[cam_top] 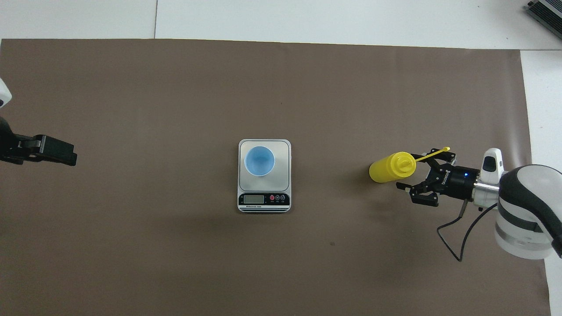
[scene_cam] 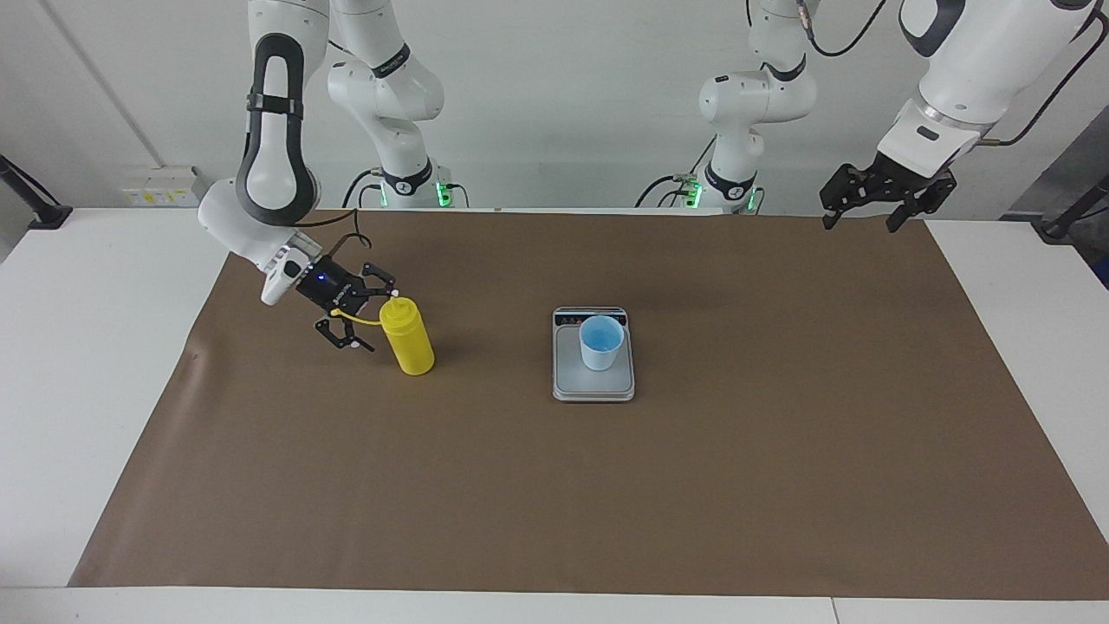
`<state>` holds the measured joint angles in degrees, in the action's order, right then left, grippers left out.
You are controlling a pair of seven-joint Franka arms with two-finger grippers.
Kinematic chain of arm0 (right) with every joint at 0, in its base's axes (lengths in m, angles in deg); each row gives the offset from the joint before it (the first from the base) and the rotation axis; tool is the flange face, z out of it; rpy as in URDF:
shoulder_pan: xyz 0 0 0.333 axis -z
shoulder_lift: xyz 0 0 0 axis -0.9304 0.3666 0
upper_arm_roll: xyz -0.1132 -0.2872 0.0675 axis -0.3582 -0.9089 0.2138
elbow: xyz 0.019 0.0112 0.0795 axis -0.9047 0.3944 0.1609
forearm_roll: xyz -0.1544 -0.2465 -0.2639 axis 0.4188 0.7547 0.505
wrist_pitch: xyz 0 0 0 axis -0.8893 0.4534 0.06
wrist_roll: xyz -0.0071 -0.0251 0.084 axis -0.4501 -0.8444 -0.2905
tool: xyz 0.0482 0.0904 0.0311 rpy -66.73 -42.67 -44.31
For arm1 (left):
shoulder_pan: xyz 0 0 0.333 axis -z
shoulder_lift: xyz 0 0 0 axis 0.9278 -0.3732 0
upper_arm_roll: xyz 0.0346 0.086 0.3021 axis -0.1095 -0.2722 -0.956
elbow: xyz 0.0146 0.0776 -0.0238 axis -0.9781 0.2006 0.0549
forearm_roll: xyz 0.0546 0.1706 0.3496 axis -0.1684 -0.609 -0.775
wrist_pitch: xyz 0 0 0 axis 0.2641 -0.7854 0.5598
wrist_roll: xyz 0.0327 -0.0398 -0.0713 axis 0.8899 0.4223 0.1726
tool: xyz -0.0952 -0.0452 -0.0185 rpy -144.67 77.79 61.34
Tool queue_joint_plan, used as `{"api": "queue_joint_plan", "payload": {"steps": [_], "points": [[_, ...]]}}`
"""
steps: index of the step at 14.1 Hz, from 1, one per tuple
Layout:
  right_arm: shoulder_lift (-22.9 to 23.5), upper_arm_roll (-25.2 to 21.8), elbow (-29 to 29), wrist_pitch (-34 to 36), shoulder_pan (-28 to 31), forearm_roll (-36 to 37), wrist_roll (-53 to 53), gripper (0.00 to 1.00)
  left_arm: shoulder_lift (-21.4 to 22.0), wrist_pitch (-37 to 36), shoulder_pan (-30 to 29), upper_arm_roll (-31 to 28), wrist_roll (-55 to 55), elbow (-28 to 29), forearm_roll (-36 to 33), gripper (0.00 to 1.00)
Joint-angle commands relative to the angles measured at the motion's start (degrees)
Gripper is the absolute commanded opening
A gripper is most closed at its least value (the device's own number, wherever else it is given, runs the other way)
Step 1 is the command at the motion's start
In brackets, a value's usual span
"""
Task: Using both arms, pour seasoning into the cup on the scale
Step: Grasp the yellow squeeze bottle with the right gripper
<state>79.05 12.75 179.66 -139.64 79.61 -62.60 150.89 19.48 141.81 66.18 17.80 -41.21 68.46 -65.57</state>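
Facing view: seasoning (scene_cam: 407, 338) stands just beside the spread right tool (scene_cam: 374, 322).

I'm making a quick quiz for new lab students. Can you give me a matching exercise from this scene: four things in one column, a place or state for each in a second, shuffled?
Things:
1. cup
2. yellow bottle
3. right gripper
4. left gripper

Places or states:
A. raised over the mat's edge, open, waiting
B. standing upright on the brown mat
C. on the scale
D. open, beside the bottle's top

Pairs: 1-C, 2-B, 3-D, 4-A
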Motion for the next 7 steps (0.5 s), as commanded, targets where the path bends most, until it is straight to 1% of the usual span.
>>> {"api": "queue_joint_plan", "payload": {"steps": [1,5,7], "points": [[2.3,0.2,0.8,-0.7,0.0,-5.3,9.2,1.0,1.2,1.2,0.4,-0.2,1.2,1.8,-0.4,1.0],[2.6,0.2,0.6,-1.5,-3.6,-11.8,10.3,1.0,1.2,1.2,0.4,0.0,1.3,1.7,0.4,1.0],[2.6,0.2,0.6,-2.1,-4.1,-12.6,10.3,1.0,1.2,1.2,0.4,0.0,1.3,1.8,0.4,1.0]]}}
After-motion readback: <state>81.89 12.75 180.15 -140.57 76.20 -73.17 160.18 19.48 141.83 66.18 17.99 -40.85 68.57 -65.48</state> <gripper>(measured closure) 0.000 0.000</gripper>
